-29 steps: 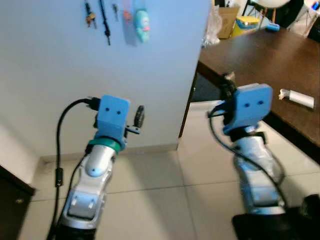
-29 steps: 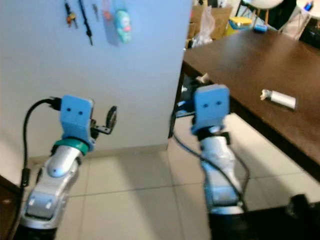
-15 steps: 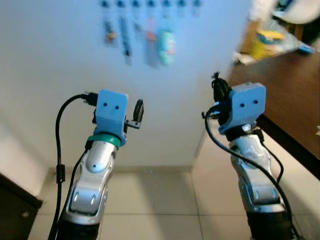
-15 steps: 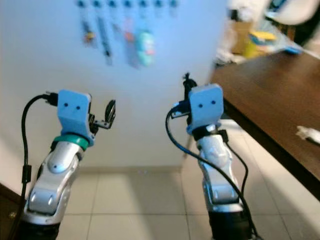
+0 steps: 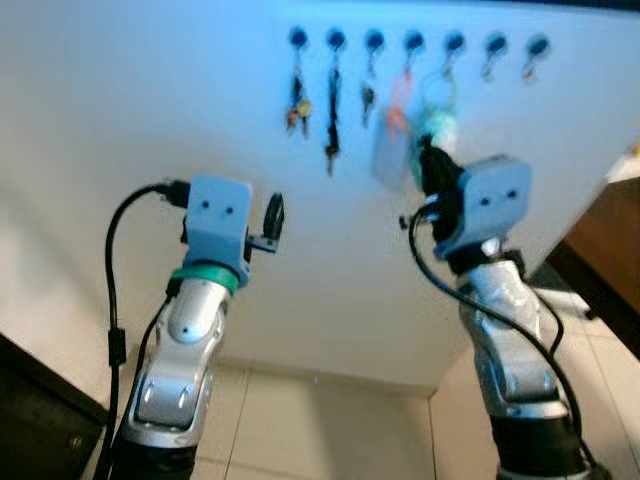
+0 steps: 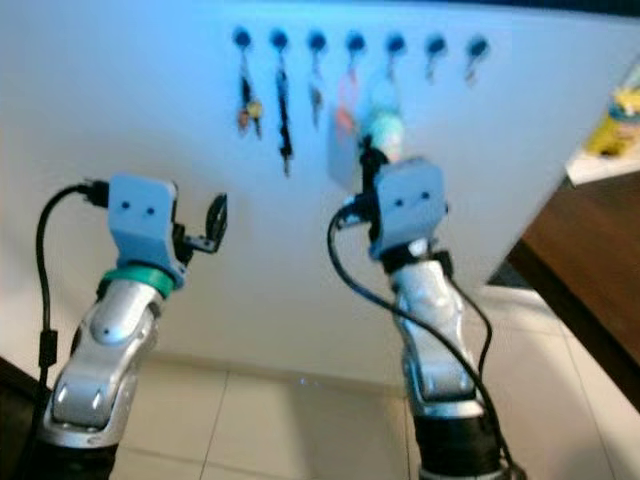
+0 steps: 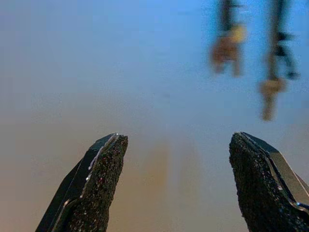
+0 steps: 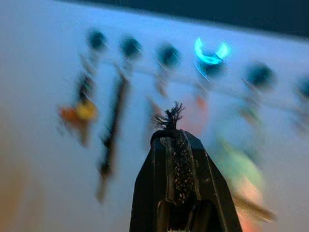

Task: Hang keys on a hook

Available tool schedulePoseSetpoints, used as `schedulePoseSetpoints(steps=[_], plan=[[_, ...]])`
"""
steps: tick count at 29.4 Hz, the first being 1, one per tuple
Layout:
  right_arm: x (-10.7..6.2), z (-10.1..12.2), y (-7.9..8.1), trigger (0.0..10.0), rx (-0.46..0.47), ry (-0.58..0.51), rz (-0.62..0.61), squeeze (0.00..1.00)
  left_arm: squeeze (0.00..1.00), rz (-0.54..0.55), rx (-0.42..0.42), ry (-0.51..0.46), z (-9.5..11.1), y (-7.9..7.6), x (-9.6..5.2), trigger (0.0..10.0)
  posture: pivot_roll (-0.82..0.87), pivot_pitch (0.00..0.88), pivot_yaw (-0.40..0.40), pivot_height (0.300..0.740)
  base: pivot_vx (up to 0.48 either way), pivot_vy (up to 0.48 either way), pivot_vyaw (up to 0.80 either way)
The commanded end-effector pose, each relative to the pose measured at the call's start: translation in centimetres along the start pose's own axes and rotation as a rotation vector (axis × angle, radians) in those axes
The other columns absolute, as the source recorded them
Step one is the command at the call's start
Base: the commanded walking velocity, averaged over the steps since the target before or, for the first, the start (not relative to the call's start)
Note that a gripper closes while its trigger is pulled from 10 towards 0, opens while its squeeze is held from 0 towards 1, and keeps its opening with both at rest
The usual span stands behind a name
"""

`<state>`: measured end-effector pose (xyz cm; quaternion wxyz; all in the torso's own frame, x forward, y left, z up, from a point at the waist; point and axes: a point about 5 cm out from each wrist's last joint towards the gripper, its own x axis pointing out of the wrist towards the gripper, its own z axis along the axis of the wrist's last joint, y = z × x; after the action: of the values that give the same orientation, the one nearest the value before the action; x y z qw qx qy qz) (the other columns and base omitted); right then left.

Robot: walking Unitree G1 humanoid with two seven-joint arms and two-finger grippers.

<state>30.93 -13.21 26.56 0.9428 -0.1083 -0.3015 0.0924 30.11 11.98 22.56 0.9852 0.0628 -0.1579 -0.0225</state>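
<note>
A row of dark hooks (image 5: 413, 41) runs along the white wall ahead. Keys (image 5: 296, 108), a black strap (image 5: 330, 130), an orange tag (image 5: 395, 120) and a teal toy (image 5: 440, 128) hang from some; the two rightmost hooks (image 5: 537, 45) look bare. My right gripper (image 5: 428, 162) is raised in front of the teal toy, shut on a black frayed cord (image 8: 169, 118) whose tuft sticks out past the fingertips; whatever hangs from the cord is hidden. My left gripper (image 7: 176, 140) is held up open with nothing in it, below and left of the hanging keys.
A dark cabinet (image 5: 40, 420) stands at the lower left. A brown table edge (image 5: 612, 245) shows at the right, beside the wall's end. Pale floor tiles (image 5: 330, 430) lie below the wall.
The view has swung up and towards the wall, so the whole hook row now shows and the table has slid off right. Both arms keep their raised poses; the right stays shut on the cord.
</note>
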Motion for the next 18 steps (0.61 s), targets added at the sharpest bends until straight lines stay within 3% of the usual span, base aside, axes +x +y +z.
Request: schedulePoseSetpoints(steps=[1, 3, 4, 12, 16, 18], plan=[[0.2, 0.9, 0.3, 10.0, 0.011, -0.052, 0.036, 0.0, 0.0, 0.006, -0.021, 0.011, -0.4, 0.3, -0.5, 10.0, -0.15, 0.053, 0.092, 0.74, 0.0, 0.0, 0.0], [0.3, 1.2, 0.2, 10.0, 0.011, -0.066, 0.047, 0.0, 0.0, 0.005, -0.026, 0.002, -0.3, 0.4, -0.5, 10.0, -0.15, 0.053, 0.092, 0.74, 0.0, 0.0, 0.0], [0.5, 2.4, 0.1, 10.0, 0.007, -0.12, 0.068, 0.0, 0.0, -0.001, -0.029, -0.028, 0.0, 0.5, -0.9, 10.0, -0.15, 0.056, 0.094, 0.74, 0.0, 0.0, 0.0], [0.4, 4.0, -0.5, 10.0, -0.022, -0.185, 0.053, 0.0, 0.0, -0.008, 0.0, -0.008, -0.5, 1.2, -1.9, 10.0, -0.15, 0.064, 0.1, 0.74, 0.0, 0.0, 0.0], [-0.3, 4.5, -1.2, 10.0, -0.044, -0.194, 0.011, 0.0, 0.0, -0.021, 0.022, 0.003, -0.7, 1.5, -2.7, 10.0, -0.15, 0.07, 0.109, 0.74, 0.0, 0.0, 0.0], [-1.1, 4.3, -1.9, 10.0, -0.048, -0.168, -0.018, 0.0, 0.0, -0.026, 0.008, -0.043, 0.4, 1.6, -2.6, 10.0, -0.15, 0.071, 0.11, 0.74, 0.0, 0.0, 0.0]])
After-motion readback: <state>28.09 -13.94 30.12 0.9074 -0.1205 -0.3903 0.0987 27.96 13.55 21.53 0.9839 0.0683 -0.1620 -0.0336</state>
